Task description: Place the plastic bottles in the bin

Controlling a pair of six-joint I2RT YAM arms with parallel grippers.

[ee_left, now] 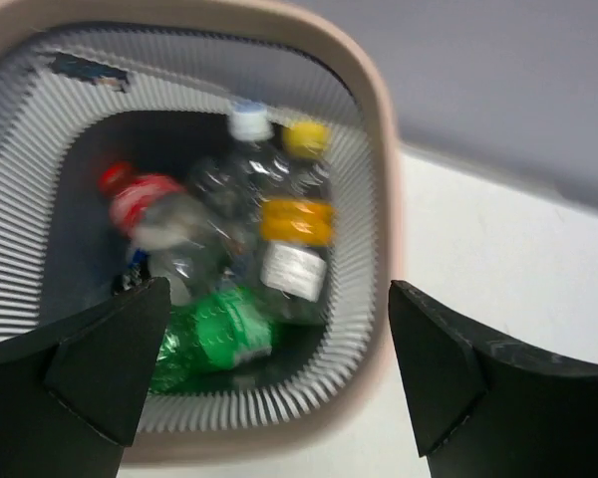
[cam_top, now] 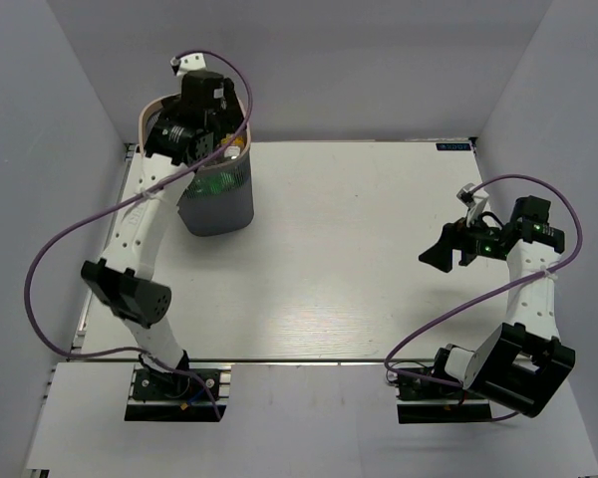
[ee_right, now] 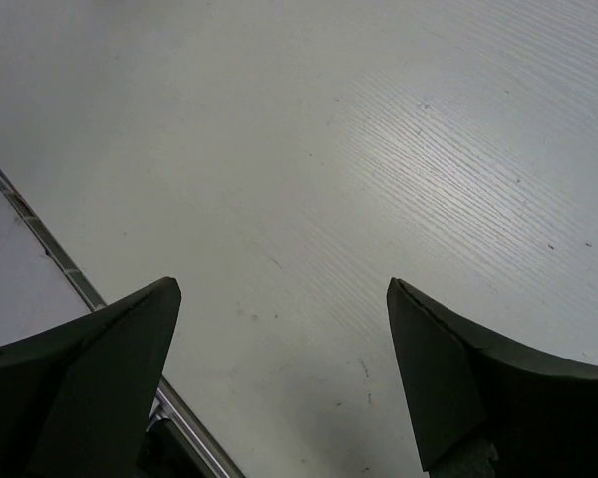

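Note:
The bin [cam_top: 217, 204], dark grey and ribbed with a pale beige rim [ee_left: 379, 189], stands at the table's far left. My left gripper [ee_left: 279, 378] hangs open and empty right above its mouth; it also shows in the top view [cam_top: 194, 129]. Inside lie several plastic bottles: a green one [ee_left: 214, 334], a clear one with a yellow band and yellow cap [ee_left: 297, 234], a clear one with a white cap [ee_left: 249, 124] and one with a red label [ee_left: 145, 199]. My right gripper [cam_top: 441, 254] is open and empty above the bare table at the right [ee_right: 279, 383].
The white table [cam_top: 359, 259] has a metal rail along its near edge [ee_right: 70, 269]. Grey walls enclose the left, back and right sides. Purple cables loop beside both arms.

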